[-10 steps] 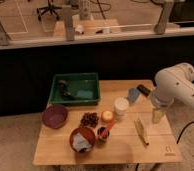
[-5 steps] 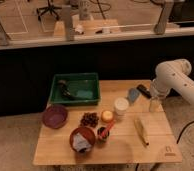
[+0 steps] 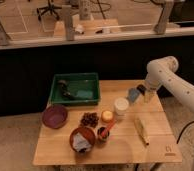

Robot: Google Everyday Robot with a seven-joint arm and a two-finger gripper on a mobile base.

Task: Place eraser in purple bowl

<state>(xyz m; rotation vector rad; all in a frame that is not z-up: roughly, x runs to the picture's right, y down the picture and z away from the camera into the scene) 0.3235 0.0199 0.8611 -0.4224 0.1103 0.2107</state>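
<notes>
As the arm (image 3: 162, 67) has lowered and folded leftward over the last second, the claw (image 3: 147, 95) has come from the right edge of the counter (image 3: 125, 150) to its back right part, right of centre in the frame. That brings it just beside the eraser (image 3: 141, 89), a small black block at the counter's far right. A blue-grey piece (image 3: 132, 95) lies against the eraser or very near it on the left. Nothing on the counter has shifted in that time; only the arm has moved. For the task this reads as the reach under way: the eraser is not yet picked up. The purple bowl (image 3: 55, 116) sits empty at the counter's left edge, centre-left in the frame, well apart from the eraser. A white cup (image 3: 121, 106) stands between them, and a green tray (image 3: 75, 89) lies behind the bowl.

The claw's jaws stand spread wide and hold nothing. Whether a finger already touches the eraser I cannot tell, since the two overlap in this view. By my judgement the next move calls for settling the jaws around the black block alone, clear of the blue-grey piece, before carrying it leftward to the bowl
</notes>
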